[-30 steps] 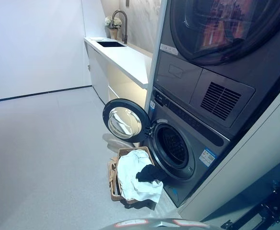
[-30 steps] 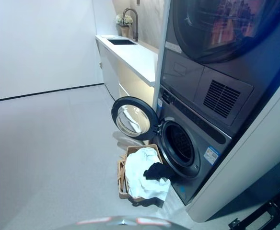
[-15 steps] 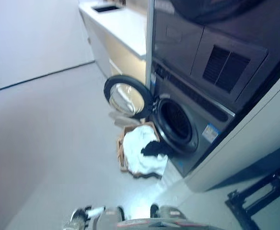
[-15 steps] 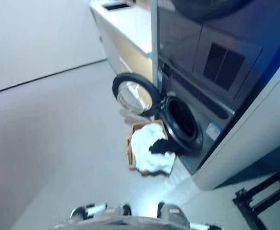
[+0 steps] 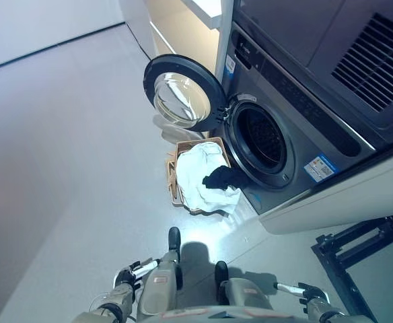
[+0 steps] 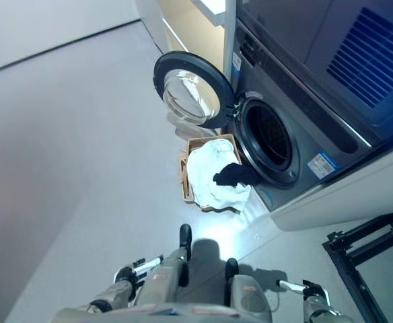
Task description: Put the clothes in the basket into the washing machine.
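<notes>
now camera tipped down, both hands (image 5: 124, 276) in view

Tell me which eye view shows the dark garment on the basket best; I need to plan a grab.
The left eye view: the dark garment lies on the white cloth in the brown woven basket, its right end up against the washer's rim. The right eye view shows it too, nearer the drum opening.

Bright, sharp (perhaps floor glare)
</notes>
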